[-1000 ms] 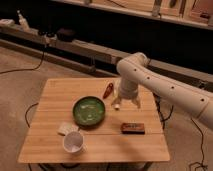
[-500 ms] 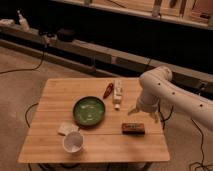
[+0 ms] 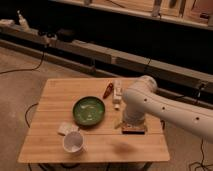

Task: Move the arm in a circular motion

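White arm [image 3: 165, 107] first: thick and tubular, dotted with small dark marks, it enters from the right edge, runs up and leftward over the right side of the wooden table [image 3: 50, 150], bends at a rounded joint and then drops toward the tabletop. Its lower end, with the gripper [image 3: 129, 125], hovers well above the table's right-centre, over a dark brown bar. The gripper stands open, though the arm's own bulk partly covers it.

Across the table from the left, a white cup [image 3: 73, 142] stands near the front edge with its mouth facing up. Just behind it, touching or nearly so, lies a small pale packet [image 3: 65, 128].

Next comes a green bowl [image 3: 89, 110] around the middle of the table, upright, with a pale smear inside.

Behind and to the right of the bowl lies a slim red item [image 3: 108, 91], tilted. Right beside it is a small white bottle-like object [image 3: 117, 92], close to the table's far edge.

Further right and nearer the front, the dark brown bar [image 3: 134, 130] lies flat under the arm's end, with a yellowish gripper finger showing by its left tip.

Off the table, a dark cable [image 3: 30, 67] trails across the floor at the left, and a long low ledge [image 3: 100, 52] runs along the back.
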Controlling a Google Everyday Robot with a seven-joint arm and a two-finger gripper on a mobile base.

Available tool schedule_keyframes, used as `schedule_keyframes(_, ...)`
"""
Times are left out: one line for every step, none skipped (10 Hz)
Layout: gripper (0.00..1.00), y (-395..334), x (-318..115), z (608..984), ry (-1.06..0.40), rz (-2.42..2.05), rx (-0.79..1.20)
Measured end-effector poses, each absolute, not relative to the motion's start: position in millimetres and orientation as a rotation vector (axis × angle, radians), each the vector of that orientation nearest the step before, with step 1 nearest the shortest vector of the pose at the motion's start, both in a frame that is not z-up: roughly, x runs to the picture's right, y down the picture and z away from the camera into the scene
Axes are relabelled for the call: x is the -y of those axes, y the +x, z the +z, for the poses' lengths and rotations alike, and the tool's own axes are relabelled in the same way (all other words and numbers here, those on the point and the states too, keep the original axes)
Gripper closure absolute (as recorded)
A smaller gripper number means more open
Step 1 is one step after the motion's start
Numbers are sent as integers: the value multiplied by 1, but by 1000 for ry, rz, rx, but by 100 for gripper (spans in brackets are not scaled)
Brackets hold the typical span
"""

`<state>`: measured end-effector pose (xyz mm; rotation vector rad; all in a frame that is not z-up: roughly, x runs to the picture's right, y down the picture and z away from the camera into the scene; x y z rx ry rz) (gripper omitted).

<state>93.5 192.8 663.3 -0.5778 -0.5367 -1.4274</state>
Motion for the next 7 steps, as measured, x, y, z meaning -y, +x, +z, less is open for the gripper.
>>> schedule_keyframes(20, 57, -193, 655, -550, -1510, 566)
schedule_keyframes(20, 16, -186, 650, -502, -1598, 600)
schedule_keyframes(20, -7, -177, 650, -461, -1645, 619)
schedule_keyframes(20, -29, -156, 658, -395, -1694, 632)
schedule_keyframes(20, -31, -133, 672, -343, -1712, 629)
schedule_keyframes(20, -22, -113, 685, -307, -1714, 616)
schedule_keyframes(20, 5, -89, 704, -274, -1704, 586)
